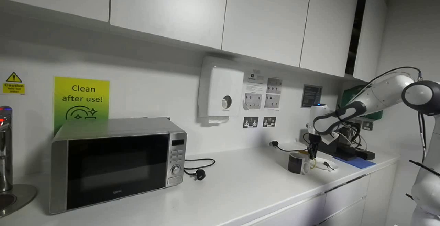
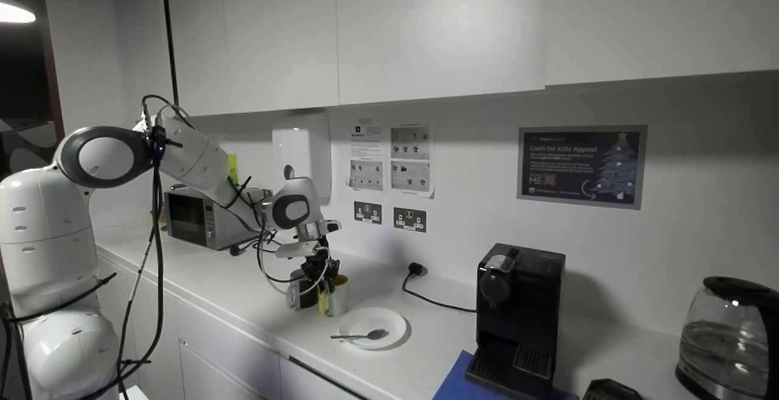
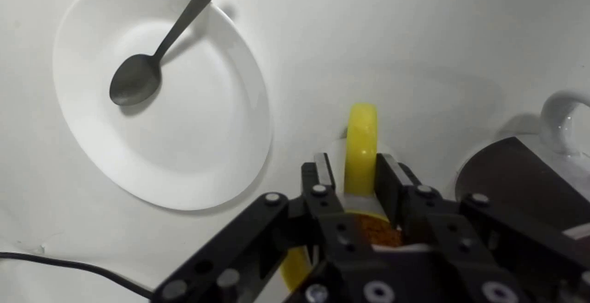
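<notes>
A white mug (image 2: 342, 298) with a yellow handle (image 3: 362, 151) and yellow inner rim stands upright on the counter. My gripper (image 3: 354, 156) reaches down over it, one finger on each side of the handle. A gap shows between the handle and the left finger (image 3: 323, 170); the right finger (image 3: 392, 174) is very close to the handle, and contact is unclear. Something brown-orange shows inside the mug, much of which the gripper hides. Just beside it stands a dark mug (image 1: 295, 164) with a white handle, also at the right of the wrist view (image 3: 516, 178).
A white plate (image 3: 198, 146) bearing a spoon (image 3: 136, 79) lies near the yellow-handled mug. A black coffee machine (image 2: 517, 308) stands on a blue mat (image 2: 453, 378), with a glass kettle (image 2: 724, 345) farther along. A microwave (image 1: 118, 164) and a black cable (image 3: 83, 266) also occupy the counter.
</notes>
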Robot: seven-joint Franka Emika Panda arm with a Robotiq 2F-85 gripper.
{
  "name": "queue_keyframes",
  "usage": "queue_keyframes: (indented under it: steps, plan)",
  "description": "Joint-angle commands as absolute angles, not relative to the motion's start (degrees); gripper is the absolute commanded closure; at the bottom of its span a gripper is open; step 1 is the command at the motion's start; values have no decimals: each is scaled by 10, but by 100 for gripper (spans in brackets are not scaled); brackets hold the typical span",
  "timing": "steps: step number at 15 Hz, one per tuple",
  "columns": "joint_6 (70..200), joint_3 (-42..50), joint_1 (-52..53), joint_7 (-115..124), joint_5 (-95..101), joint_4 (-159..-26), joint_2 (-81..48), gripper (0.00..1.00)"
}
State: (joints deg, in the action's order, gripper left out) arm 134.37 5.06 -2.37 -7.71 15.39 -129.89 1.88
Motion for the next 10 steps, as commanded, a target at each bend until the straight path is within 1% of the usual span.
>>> queue_keyframes:
  steps: [1,5,7,10]
  plan:
    - [1337,51,-34,-104,149,-1303,33,34]
    - [1299,53,-37,-120,124,-1289,28,4]
    - [1265,56,-41,-136,101,-1274,22,0]
    - [1223,64,-46,-150,73,-1252,12,0]
